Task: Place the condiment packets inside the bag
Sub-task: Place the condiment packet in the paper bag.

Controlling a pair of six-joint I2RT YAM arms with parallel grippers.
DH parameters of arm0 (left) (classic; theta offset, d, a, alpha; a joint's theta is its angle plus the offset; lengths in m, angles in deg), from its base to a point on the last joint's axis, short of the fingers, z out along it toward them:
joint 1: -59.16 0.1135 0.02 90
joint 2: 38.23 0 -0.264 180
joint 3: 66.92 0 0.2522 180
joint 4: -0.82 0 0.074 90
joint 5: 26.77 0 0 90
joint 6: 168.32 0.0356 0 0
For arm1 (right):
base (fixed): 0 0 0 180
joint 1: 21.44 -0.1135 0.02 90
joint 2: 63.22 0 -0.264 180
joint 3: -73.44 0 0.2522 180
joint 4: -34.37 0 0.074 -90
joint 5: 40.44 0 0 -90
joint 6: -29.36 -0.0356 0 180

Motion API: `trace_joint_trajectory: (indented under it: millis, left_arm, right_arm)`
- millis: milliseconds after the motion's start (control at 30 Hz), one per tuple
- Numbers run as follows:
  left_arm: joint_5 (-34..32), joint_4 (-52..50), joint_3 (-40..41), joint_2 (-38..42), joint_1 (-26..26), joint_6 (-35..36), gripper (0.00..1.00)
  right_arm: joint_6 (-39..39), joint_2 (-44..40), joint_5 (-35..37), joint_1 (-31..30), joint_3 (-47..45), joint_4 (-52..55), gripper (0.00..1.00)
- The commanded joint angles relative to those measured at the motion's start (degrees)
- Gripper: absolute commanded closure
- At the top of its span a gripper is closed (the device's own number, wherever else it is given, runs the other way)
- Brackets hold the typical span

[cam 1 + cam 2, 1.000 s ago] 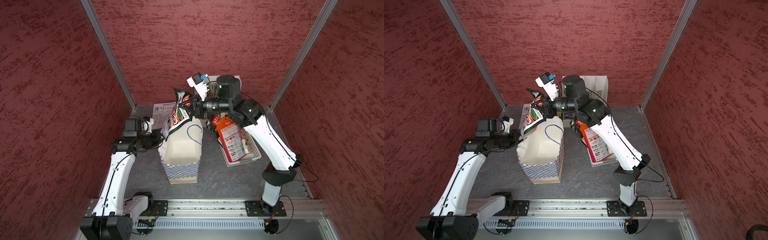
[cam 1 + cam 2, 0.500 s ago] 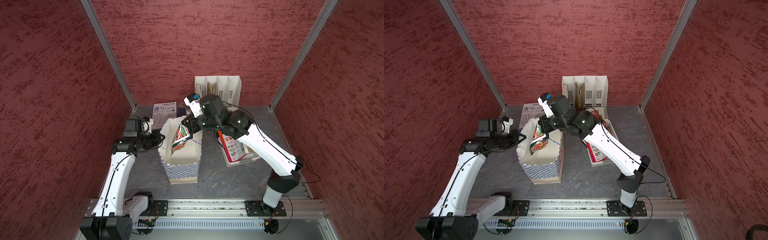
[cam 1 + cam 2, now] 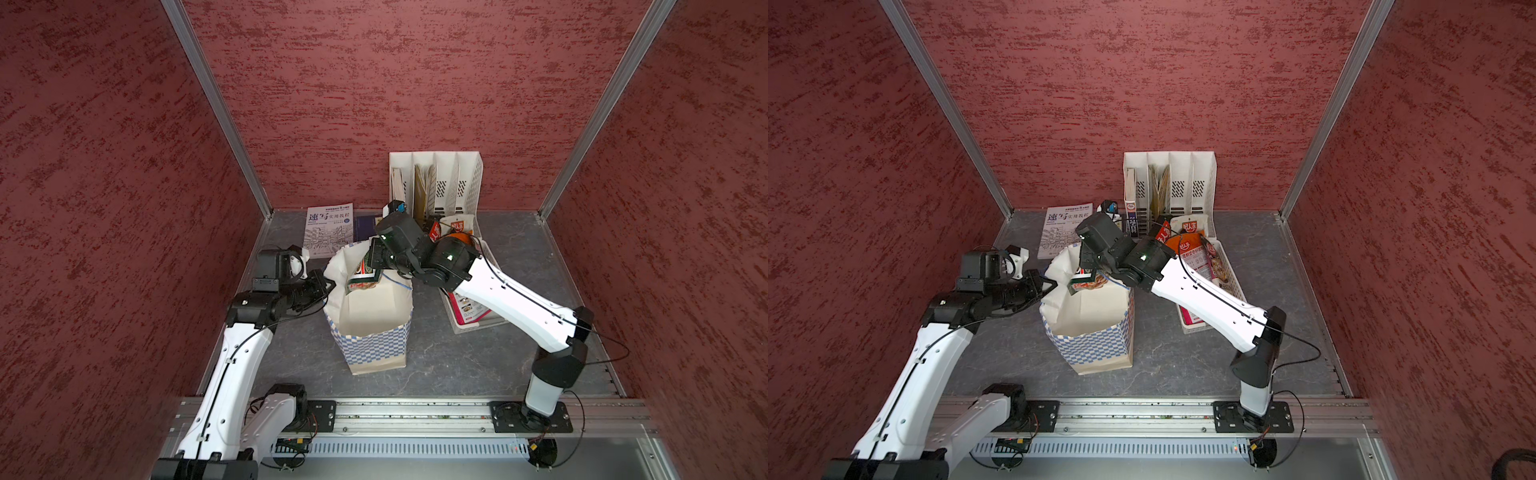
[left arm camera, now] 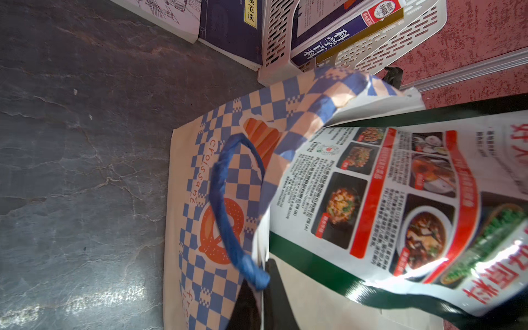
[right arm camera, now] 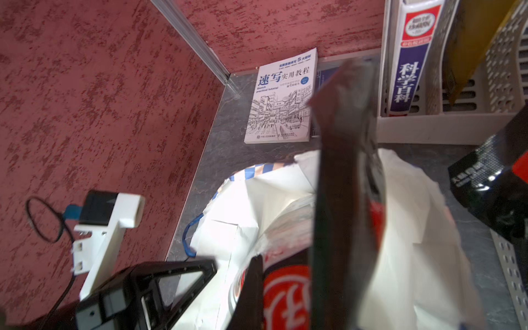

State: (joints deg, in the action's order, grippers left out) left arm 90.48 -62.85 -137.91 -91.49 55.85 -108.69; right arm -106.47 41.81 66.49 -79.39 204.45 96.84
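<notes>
Pinching a condiment packet (image 3: 363,281), the right gripper (image 3: 369,266) holds it in the mouth of the bag (image 3: 374,345) in both top views; left gripper (image 3: 328,286) clamps its 9 o'clock rim; left wrist: packet (image 4: 385,200) partly behind that rim; right wrist: packet (image 5: 343,200) over white interior.

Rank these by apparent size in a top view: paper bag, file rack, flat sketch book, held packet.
1. White paper bag with blue checkered band
2. White slotted plastic file rack
3. White sketch book lying flat
4. Glossy green-edged condiment packet
Bag's nearness to the camera inflates it.
</notes>
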Motion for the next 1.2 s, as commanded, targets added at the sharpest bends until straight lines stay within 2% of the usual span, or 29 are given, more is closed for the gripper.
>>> trace_joint_trajectory:
  millis: [0, 300, 733, 867, 1067, 1167]
  left_arm:
    - [-2.0, 0.4, 1.9, 1.5, -2.3, -5.2, 1.00]
    - [-6.7, 2.1, 5.6, 5.1, -7.9, -13.1, 1.00]
    - [-8.8, 5.0, 7.7, 2.7, -11.8, -14.6, 1.00]
    - [-9.8, 5.3, 7.8, 2.0, -13.1, -14.4, 1.00]
    - [-11.0, 5.4, 8.0, 2.3, -13.8, -14.3, 1.00]
    - [-11.6, 5.5, 8.0, 2.3, -13.9, -14.3, 1.00]
  right_arm:
    - [-6.0, 2.1, 6.3, -0.4, 1.9, -3.7, 1.00]
    - [-8.1, 6.2, 10.0, -0.2, 2.4, -2.7, 1.00]
    - [-13.8, 11.9, 5.0, 2.3, 2.3, -5.9, 1.00]
    - [-16.4, 11.1, 1.9, 3.4, -1.9, -9.3, 0.90]
    - [-15.0, 8.1, -0.1, 3.8, -7.2, -13.6, 0.64]
    - [-14.4, 5.4, 0.1, 3.8, -10.0, -15.3, 0.59]
